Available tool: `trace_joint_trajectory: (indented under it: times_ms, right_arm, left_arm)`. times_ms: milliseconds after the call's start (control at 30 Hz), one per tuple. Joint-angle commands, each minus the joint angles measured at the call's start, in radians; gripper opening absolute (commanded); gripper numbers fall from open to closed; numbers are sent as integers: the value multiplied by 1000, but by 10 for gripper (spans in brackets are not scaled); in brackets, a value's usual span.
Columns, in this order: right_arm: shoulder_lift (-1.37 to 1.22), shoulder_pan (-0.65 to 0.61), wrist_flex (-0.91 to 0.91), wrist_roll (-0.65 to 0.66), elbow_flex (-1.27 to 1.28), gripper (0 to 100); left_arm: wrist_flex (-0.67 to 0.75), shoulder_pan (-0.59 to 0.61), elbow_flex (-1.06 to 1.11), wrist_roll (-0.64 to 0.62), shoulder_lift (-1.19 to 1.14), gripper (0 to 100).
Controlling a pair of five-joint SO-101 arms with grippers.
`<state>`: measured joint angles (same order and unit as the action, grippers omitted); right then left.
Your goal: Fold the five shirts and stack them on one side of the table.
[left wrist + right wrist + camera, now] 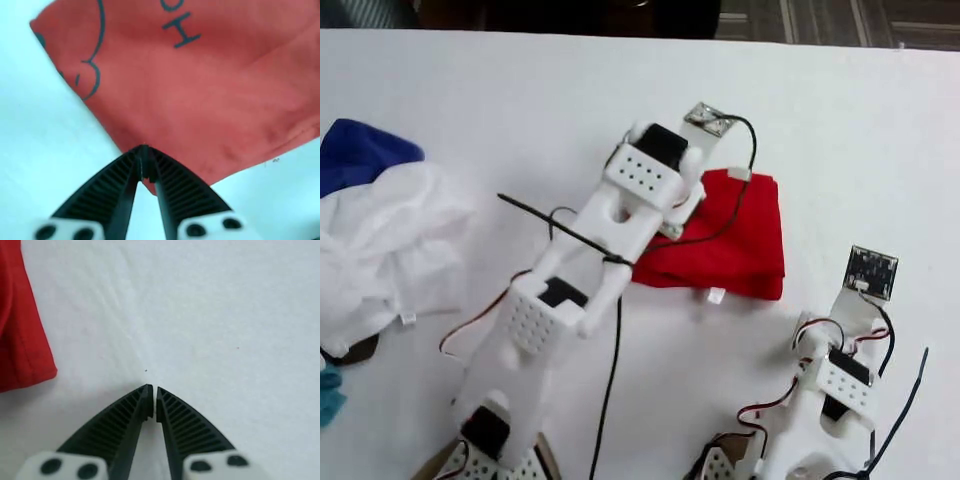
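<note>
Red folded cloth shirt (pixel 740 235): lies straight ahead of left gripper (pixel 144 151), jaws closed at its near edge, pinch uncertain. Right gripper (pixel 151 389) closed, farther off beside it.

Right gripper (pixel 151 392): black ribbed fingers (pixel 117 427) drawn together, tips almost touching, thin slit between. White finger bases with dark round holes nearest camera. Tips above bare white desk (pixel 210 315), surface faintly creased. Red shirt (pixel 17 325) flat on desk, stitched hem and rounded corner visible, apart from gripper tips.
</note>
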<state>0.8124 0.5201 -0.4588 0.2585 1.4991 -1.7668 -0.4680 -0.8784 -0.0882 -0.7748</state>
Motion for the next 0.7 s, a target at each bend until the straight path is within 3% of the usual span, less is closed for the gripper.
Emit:
trace_joint_trajectory:
  times_ms: [0,333,667]
  right_arm:
    - [30,-7,21,9,-9,21]
    - [30,-7,21,9,-9,21]
    - [30,-7,21,9,-9,21]
  left_arm:
    - [6,-8,53,-8,75,26]
    - [172,2,318,-8,83,26]
    - [169,2,426,-8,84,26]
